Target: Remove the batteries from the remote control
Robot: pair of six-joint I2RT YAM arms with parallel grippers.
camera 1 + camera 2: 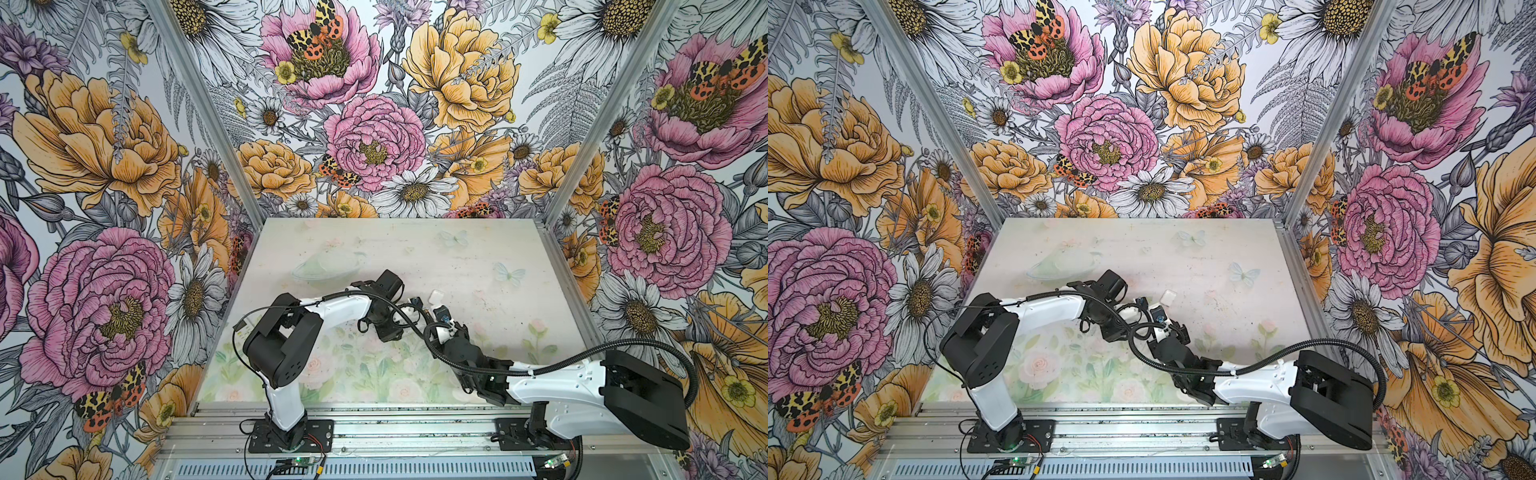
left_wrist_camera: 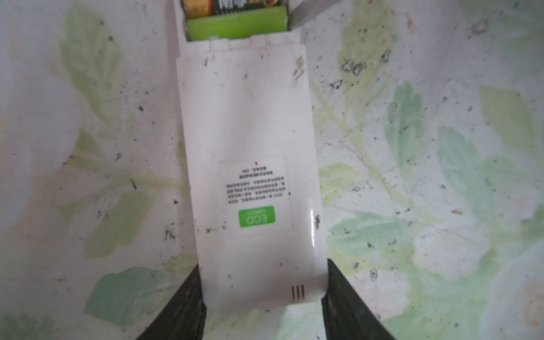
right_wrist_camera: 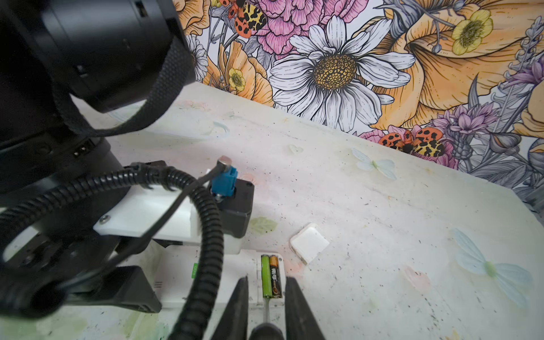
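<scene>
Nearby, loose white cover (image 3: 309, 243) beside open remote (image 2: 250, 176).

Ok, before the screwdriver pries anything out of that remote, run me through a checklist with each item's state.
1. Small white square plastic battery cover off the compartment: ok.
2. Left gripper clamping the white rectangular plastic remote control by its sides: ok.
3. Right gripper shut on the slim metal-shafted screwdriver: ok.
4. Screwdriver tip at the lime green cylindrical battery's end: ok.
5. Tip wedged under that battery: cannot tell.
6. Black gold-ended cylindrical battery seated beside it: ok.
</scene>
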